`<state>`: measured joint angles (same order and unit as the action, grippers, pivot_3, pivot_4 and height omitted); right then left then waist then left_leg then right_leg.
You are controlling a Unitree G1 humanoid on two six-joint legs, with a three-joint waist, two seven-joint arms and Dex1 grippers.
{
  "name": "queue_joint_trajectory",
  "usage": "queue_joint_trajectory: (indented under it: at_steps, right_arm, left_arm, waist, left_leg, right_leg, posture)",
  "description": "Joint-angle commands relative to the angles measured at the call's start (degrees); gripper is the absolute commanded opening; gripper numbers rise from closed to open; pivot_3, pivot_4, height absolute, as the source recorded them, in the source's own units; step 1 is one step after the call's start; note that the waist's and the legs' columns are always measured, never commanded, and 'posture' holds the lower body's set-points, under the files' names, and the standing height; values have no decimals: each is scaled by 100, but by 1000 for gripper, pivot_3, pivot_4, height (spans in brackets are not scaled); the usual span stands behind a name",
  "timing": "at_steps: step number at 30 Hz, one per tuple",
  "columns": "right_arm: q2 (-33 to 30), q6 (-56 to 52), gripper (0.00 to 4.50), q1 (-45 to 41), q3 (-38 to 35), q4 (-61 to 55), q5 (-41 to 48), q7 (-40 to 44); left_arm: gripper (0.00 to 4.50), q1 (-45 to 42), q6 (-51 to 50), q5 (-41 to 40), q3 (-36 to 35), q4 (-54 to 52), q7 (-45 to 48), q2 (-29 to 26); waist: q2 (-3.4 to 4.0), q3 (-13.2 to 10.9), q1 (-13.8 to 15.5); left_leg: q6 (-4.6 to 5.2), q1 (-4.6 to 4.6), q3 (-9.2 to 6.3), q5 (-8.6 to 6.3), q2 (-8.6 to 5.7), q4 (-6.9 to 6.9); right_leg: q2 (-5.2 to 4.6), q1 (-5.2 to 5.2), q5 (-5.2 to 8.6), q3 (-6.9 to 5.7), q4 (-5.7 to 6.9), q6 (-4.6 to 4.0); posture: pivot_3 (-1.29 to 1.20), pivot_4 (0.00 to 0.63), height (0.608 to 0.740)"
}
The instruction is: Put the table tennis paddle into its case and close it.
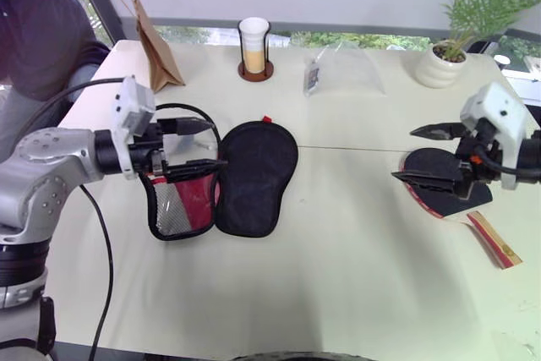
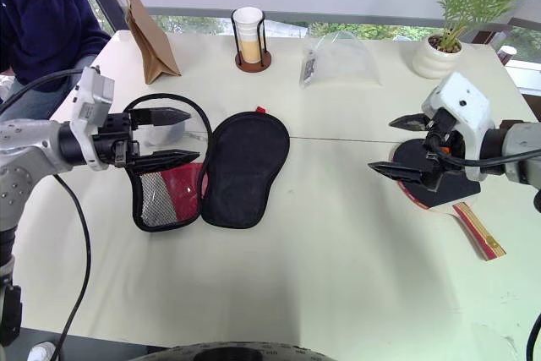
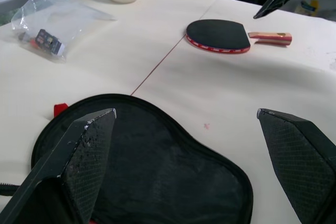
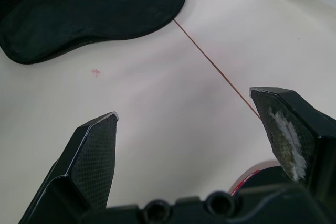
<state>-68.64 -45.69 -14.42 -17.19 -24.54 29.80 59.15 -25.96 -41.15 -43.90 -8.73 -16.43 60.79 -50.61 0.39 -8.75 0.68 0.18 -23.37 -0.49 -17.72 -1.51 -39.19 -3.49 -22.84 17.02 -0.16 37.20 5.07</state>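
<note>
Lying unzipped, fabric case (image 1: 254, 177); rubber-faced paddle (image 1: 439, 177) apart.

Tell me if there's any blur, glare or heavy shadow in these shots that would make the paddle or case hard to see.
Left eye view: even daylight, soft shadows; the case and the table tennis paddle read clearly.
Left wrist view: the near fingers loom large and soft, while the paddle stays sharp.
Right wrist view: no glare on the table.

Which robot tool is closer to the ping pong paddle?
Right. The right tool hovers open just above the paddle; the left tool hovers open over the case, far across the table.
</note>
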Motion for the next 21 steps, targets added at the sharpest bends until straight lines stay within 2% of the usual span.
queue_joint_trajectory:
  at_steps: [1, 21]
  right_arm:
    - [-102, 85, 4431, -30, -174, -54, -16, -1]
    - [70, -50, 4431, 61, -29, -239, 139, -197]
  left_arm:
    - [4500, -44, -11, -94, -205, -139, -51, -36]
    - [4500, 19, -10, -203, -202, -187, -77, -24]
  waist:
    - [0, 0, -2]
    - [0, 0, 0]
  left_leg:
    - [0, 0, 0, 0, 0, 0]
    - [-1, 0, 0, 0, 0, 0]
  right_leg:
    - [0, 0, 0, 0, 0, 0]
    - [0, 0, 0, 0, 0, 0]
  posture:
    - [0, 150, 740]
    - [0, 150, 740]
